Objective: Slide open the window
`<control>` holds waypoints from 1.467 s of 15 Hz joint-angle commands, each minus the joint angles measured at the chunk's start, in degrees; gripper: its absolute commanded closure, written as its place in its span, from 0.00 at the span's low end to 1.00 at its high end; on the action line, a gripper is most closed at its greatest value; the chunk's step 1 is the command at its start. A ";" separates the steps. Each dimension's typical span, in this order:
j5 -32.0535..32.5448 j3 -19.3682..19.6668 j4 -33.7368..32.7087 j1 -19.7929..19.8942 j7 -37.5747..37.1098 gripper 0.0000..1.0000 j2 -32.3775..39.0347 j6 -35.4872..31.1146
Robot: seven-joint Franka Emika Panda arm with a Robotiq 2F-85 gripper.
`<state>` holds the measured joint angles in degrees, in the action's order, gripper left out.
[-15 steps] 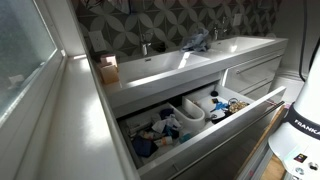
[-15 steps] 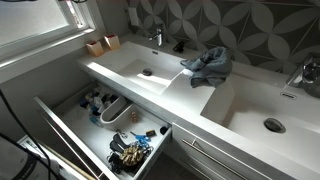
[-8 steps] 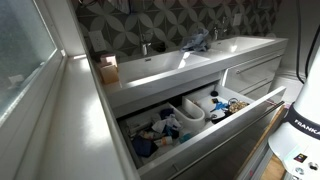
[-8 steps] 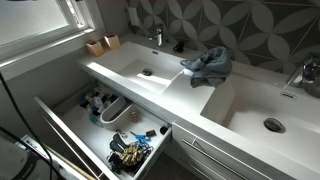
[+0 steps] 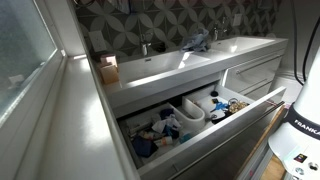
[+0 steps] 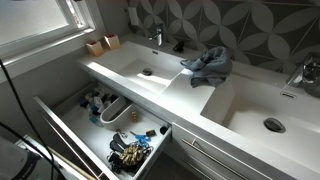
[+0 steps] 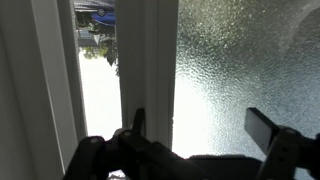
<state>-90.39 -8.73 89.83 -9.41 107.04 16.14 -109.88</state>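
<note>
The window fills the wrist view: a frosted pale pane (image 7: pixel 240 60) in a white frame whose upright stile (image 7: pixel 148 60) stands left of the glass. Left of the stile a narrow gap (image 7: pixel 95 50) shows bright outdoors. My gripper (image 7: pixel 200 130) is open and empty, close to the pane. Its left finger (image 7: pixel 137 125) lies over the stile and its right finger (image 7: pixel 262 130) over the glass. In both exterior views the window (image 5: pixel 20 50) (image 6: pixel 35 15) and its wide white sill (image 5: pixel 65 120) (image 6: pixel 40 50) show, but the gripper is out of view.
A long white double basin counter (image 5: pixel 190 62) (image 6: pixel 190 95) has taps, a grey cloth (image 6: pixel 207 63) and small boxes (image 6: pixel 100 44). An open white drawer (image 5: pixel 265 100) (image 6: pixel 60 130) of clutter juts out below it. The robot's white base (image 5: pixel 300 125) stands beside the drawer.
A dark cable at the left edge of one exterior view has shifted slightly. Nothing else has visibly changed.
</note>
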 commanded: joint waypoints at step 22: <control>0.73 -3.63 19.48 -4.27 -6.17 0.00 -16.71 -9.29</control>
<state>-89.99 -10.16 100.23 -11.41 100.90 6.36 -117.62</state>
